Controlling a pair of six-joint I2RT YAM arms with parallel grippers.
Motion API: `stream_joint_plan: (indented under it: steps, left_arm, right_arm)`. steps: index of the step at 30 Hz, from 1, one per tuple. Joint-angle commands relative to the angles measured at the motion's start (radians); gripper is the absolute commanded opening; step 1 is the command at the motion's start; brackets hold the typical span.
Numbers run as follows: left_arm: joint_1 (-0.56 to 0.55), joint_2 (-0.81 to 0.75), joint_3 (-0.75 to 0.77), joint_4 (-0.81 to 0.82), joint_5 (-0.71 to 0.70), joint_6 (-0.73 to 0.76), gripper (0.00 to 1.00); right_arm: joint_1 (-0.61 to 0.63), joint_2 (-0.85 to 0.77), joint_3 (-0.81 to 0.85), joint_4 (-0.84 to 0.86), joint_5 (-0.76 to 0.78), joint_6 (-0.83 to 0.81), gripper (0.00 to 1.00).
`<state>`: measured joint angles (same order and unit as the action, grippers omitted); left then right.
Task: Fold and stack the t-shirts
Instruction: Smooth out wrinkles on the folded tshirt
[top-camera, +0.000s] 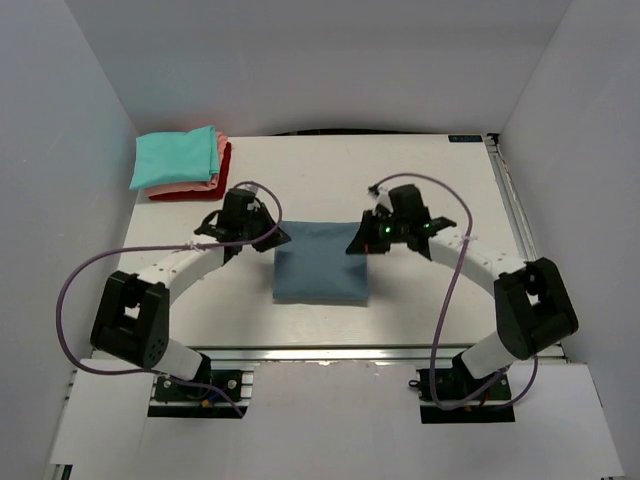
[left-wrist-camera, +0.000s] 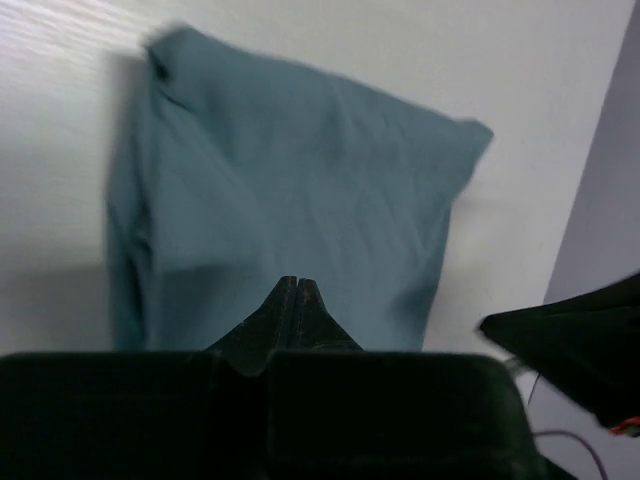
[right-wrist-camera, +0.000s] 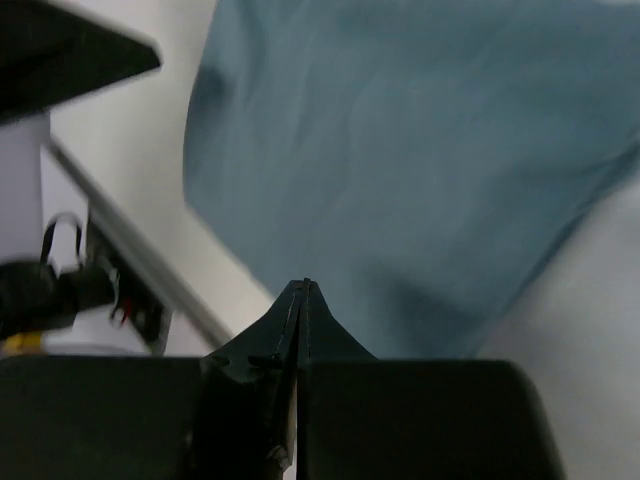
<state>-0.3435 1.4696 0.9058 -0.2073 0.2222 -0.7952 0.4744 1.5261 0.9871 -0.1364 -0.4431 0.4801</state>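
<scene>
Teal shirt (top-camera: 175, 158), pink shirt (top-camera: 196, 184) and red shirt (top-camera: 175, 195) lie stacked at the table's (top-camera: 430, 180) far left; the blue shirt (top-camera: 322, 265) lies folded mid-table, not yet stacked; left gripper (left-wrist-camera: 288, 290) and right gripper (right-wrist-camera: 305, 292), both pinched closed, sit at its far corners
</scene>
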Motion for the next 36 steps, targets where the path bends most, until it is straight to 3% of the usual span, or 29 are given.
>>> stream_joint_plan:
  steps: [1,6,15,24,36]
  left_arm:
    - [-0.083,-0.068,-0.034,0.152,0.039,-0.091,0.0]
    - [-0.092,-0.011,-0.036,0.259,-0.023,-0.096,0.0]
    - [-0.088,0.253,-0.01,0.401,-0.049,-0.102,0.0]
    - [-0.029,0.4,0.079,0.399,-0.049,-0.053,0.0]
    - [0.014,0.396,0.151,0.309,-0.043,0.017,0.0]
  right_arm:
    - [0.073,-0.044,-0.091,0.102,-0.135,0.072,0.0]
    - [0.105,-0.037,-0.179,0.271,-0.207,0.143,0.0]
    - [0.115,0.069,-0.212,0.354,-0.238,0.147,0.0]
    - [0.115,0.161,-0.281,0.426,-0.2,0.13,0.0]
    - [0.104,0.255,-0.306,0.406,-0.04,0.12,0.0]
